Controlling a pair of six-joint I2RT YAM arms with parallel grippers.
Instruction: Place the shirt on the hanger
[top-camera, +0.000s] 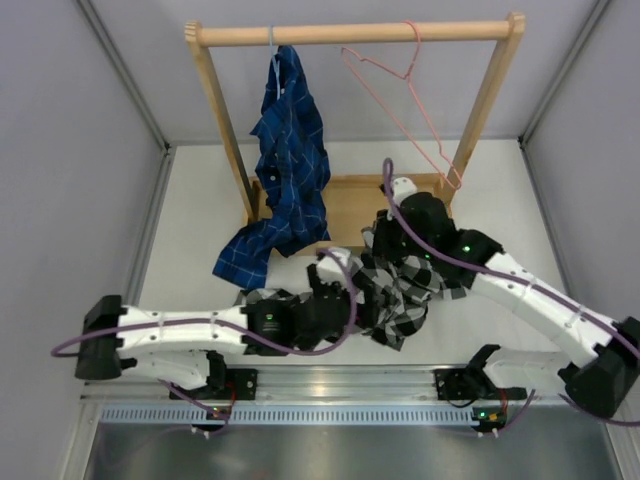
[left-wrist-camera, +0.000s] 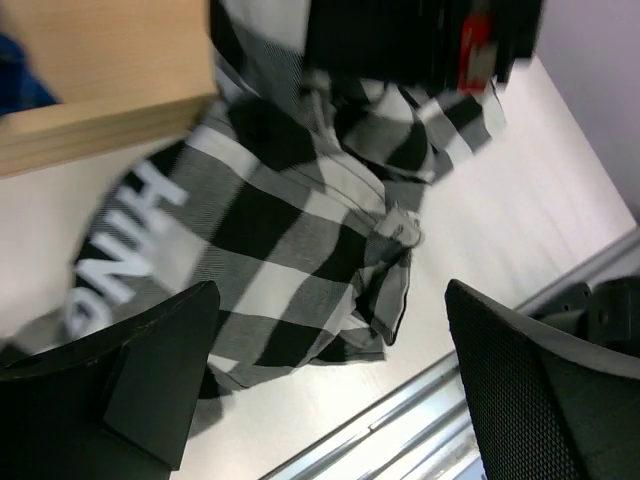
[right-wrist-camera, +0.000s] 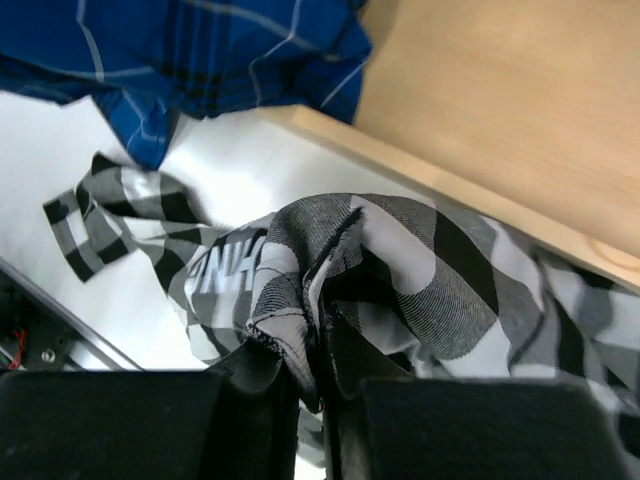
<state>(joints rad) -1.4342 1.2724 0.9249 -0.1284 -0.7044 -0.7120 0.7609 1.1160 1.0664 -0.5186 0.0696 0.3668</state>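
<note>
The black-and-white checked shirt (top-camera: 400, 290) lies bunched on the table between the two arms, its white lettering showing in the left wrist view (left-wrist-camera: 120, 250). My right gripper (right-wrist-camera: 318, 375) is shut on a fold of the shirt (right-wrist-camera: 330, 260) and holds it slightly lifted. My left gripper (left-wrist-camera: 330, 380) is open, hovering over the shirt's near edge with nothing between the fingers. The pink wire hanger (top-camera: 405, 90) hangs on the wooden rail at the back right, apart from both grippers.
A wooden rack (top-camera: 355, 35) with a base board (top-camera: 350, 205) stands behind the shirt. A dark blue plaid shirt (top-camera: 290, 160) hangs on a pale hanger at the rail's left and drapes onto the table. A metal rail (top-camera: 330, 385) runs along the near edge.
</note>
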